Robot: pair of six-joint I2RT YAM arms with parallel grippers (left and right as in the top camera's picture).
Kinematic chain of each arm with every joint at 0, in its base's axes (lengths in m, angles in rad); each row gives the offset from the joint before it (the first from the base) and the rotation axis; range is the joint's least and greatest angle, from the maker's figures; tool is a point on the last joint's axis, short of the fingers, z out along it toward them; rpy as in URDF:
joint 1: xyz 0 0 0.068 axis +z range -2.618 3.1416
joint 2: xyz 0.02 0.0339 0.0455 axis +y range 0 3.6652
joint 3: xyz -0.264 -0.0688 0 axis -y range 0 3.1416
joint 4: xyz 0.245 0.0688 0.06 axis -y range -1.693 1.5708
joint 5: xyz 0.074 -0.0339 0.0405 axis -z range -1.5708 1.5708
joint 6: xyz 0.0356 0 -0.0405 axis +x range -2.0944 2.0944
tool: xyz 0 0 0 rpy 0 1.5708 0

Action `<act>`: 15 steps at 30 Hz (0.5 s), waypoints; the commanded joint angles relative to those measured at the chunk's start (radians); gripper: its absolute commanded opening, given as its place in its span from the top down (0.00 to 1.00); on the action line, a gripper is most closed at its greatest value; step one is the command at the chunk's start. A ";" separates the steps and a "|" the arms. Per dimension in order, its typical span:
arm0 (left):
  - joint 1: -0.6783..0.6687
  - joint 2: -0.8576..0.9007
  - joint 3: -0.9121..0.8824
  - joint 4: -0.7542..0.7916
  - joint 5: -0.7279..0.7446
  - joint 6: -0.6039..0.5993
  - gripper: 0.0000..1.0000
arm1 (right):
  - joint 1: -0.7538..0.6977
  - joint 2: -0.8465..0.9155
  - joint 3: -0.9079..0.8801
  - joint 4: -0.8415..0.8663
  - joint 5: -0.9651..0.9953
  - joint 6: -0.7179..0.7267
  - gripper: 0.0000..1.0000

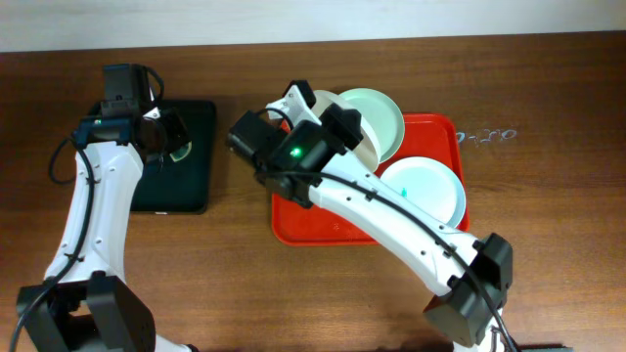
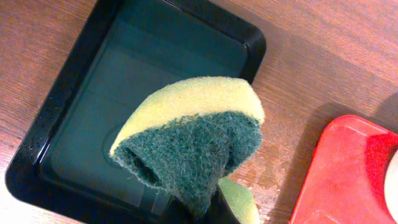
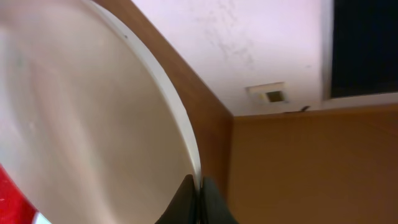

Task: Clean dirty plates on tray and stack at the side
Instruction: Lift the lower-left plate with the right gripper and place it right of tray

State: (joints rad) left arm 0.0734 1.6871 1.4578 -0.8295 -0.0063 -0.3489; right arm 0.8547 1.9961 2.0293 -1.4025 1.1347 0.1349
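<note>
The red tray (image 1: 293, 220) lies mid-table and also shows in the left wrist view (image 2: 348, 174). A mint plate (image 1: 380, 119) rests at its far edge. A second plate (image 1: 427, 191) with a teal tint lies on its right side. My right gripper (image 1: 301, 106) is shut on the rim of a third, white plate (image 1: 327, 101) and holds it tilted above the tray's far left corner. In the right wrist view the fingers (image 3: 199, 190) pinch that plate's rim (image 3: 93, 124). My left gripper (image 1: 168, 135) is shut on a yellow and green sponge (image 2: 193, 137) above the black tray (image 2: 74, 93).
The black tray (image 1: 201, 191) sits left of the red tray, with a strip of bare wood between them. A small chain-like item (image 1: 489, 136) lies right of the red tray. The table's far edge meets a pale wall (image 1: 313, 20).
</note>
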 commanded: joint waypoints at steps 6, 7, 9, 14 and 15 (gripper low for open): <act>0.003 -0.007 0.009 -0.003 0.011 -0.002 1.00 | -0.734 0.011 0.017 0.136 -1.383 -0.135 0.96; 0.003 -0.007 0.009 -0.003 0.011 -0.002 1.00 | -0.830 0.027 0.012 0.133 -1.426 -0.135 0.96; 0.003 -0.007 0.009 -0.003 0.011 -0.002 1.00 | -1.083 0.078 -0.020 0.141 -1.518 -0.135 0.96; 0.001 -0.007 0.009 -0.003 0.012 -0.002 1.00 | -1.412 0.198 -0.031 0.198 -1.569 -0.135 0.96; 0.001 -0.007 0.009 -0.002 0.011 -0.002 1.00 | -1.463 0.231 -0.031 0.216 -1.569 -0.135 0.96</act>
State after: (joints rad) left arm 0.0734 1.6871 1.4578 -0.8341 -0.0029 -0.3489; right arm -0.5392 2.1834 2.0041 -1.2057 -0.3729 0.0132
